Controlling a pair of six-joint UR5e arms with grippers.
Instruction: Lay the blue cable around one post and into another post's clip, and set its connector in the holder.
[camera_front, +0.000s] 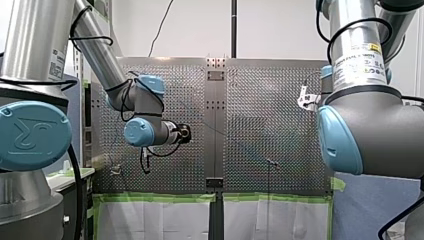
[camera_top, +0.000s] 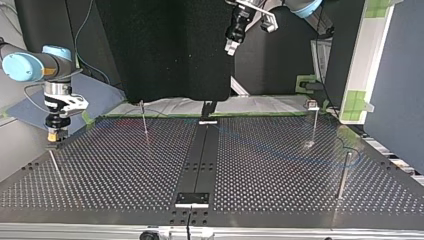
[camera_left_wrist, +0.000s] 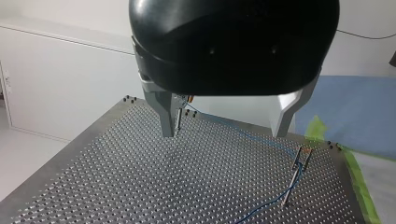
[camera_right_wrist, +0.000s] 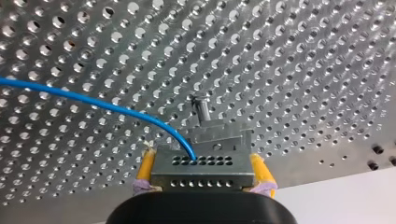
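Blue cable (camera_right_wrist: 93, 99), connector (camera_right_wrist: 203, 173) — gripped by right end effector (camera_right_wrist: 203, 164)

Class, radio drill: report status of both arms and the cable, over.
Right end effector shut on connector, holder just ahead. Left end effector open, empty. Blue cable trails across table. Nothing in between.

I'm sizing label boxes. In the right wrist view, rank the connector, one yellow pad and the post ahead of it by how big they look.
1. Connector: clearly the biggest, though also nearest the camera.
2-3. Yellow pad and post: they look about alike, and the post lies farther off, so no ranking.
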